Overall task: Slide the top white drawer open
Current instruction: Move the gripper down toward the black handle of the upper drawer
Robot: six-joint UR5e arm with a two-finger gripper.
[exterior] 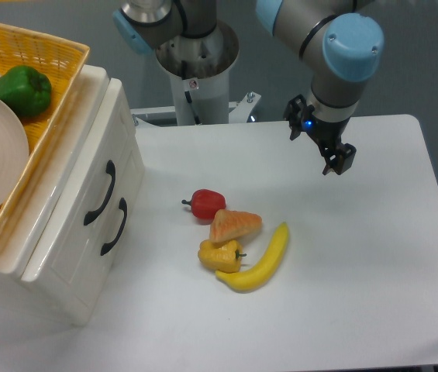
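Closest to the lens, the top white drawer [87,182] sits flush in its cabinet at nine o'clock. Well apart, at two o'clock, hangs the gripper [335,161]; it is open.

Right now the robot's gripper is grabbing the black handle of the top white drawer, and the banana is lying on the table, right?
Not quite. The gripper isn't grabbing the black handle of the top white drawer; the camera view shows it hanging in the air over the far side of the table, well away from the cabinet. The banana is lying on the table, as you said.
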